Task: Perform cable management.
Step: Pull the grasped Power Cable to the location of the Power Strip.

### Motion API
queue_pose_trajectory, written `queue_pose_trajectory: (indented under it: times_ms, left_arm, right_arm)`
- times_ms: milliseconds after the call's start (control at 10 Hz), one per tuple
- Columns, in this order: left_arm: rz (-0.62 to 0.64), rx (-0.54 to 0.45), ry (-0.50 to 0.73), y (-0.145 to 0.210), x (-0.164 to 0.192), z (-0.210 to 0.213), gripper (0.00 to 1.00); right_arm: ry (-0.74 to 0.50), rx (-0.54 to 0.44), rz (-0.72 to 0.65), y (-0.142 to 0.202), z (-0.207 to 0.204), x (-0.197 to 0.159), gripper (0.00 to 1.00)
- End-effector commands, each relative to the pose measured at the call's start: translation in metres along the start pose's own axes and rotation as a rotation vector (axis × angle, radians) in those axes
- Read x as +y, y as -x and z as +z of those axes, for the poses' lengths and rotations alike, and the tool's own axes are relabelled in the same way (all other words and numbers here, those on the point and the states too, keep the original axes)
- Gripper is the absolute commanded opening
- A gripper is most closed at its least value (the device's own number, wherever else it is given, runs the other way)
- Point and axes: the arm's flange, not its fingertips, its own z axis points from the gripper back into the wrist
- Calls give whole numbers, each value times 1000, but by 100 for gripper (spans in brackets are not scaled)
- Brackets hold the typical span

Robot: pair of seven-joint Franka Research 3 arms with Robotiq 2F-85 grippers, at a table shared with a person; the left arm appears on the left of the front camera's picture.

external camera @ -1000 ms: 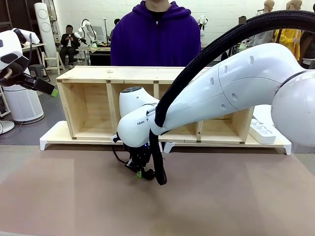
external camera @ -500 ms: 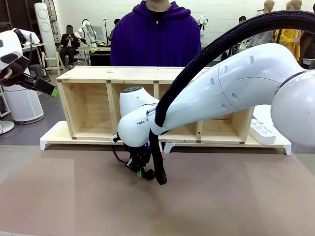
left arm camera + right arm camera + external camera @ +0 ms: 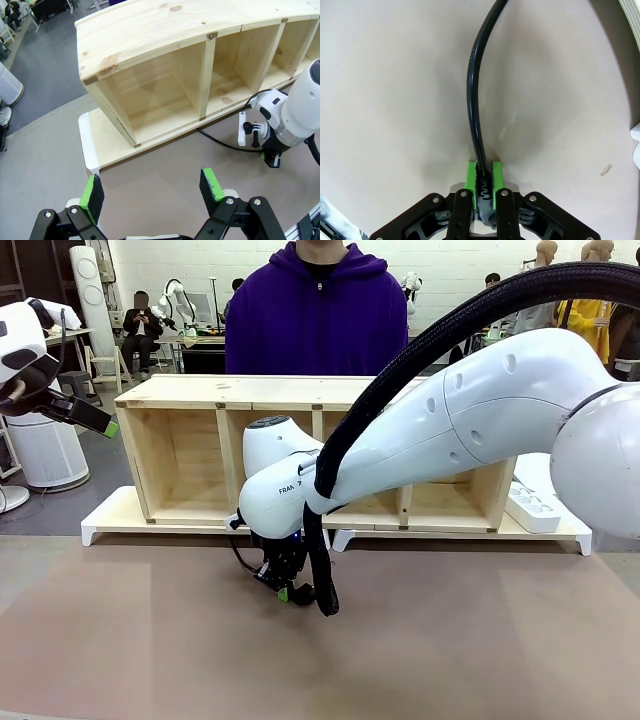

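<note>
Cable [image 3: 472, 100]: black cord lying on the brown worktop [image 3: 450, 660] in front of the shelf [image 3: 250, 390], near its middle. Its ribbed end is pinched between the green pads of the right jaws, which are set low at the worktop, probably so that the slack can be dragged without lifting. From the grip the cord curves away over the worktop; in the left wrist view it runs to the foot of the shelf at a divider. Right arm [image 3: 480, 420]: reaches across the middle. Left jaws: spread wide and empty, held high off to the left, seemingly kept clear as a spare. Power strip [image 3: 535, 508]: white, on the shelf's base at the right end, a likely destination. Person [image 3: 315, 320]: standing behind the shelf.
</note>
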Motion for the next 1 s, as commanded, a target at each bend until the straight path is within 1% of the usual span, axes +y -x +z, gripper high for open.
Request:
queue_pose_trajectory:
  times_ms: [0,300,400,500,600,900]
  left_arm:
    - [16,2,-8,0,0,0,100]
    - [16,2,-8,0,0,0,100]
    - [16,2,-8,0,0,0,100]
    - [16,2,-8,0,0,0,100]
    - [16,2,-8,0,0,0,100]
    - [16,2,-8,0,0,0,100]
  right_arm:
    - [4,1,-1,1,0,0,12]
    - [0,0,0,0,0,0,12]
    - [33,22,19,17,-2,12,15]
    - [81,40,38,46,0,29,15]
    - [113,37,40,74,4,44,15]
    - [190,-63,48,153,28,87,15]
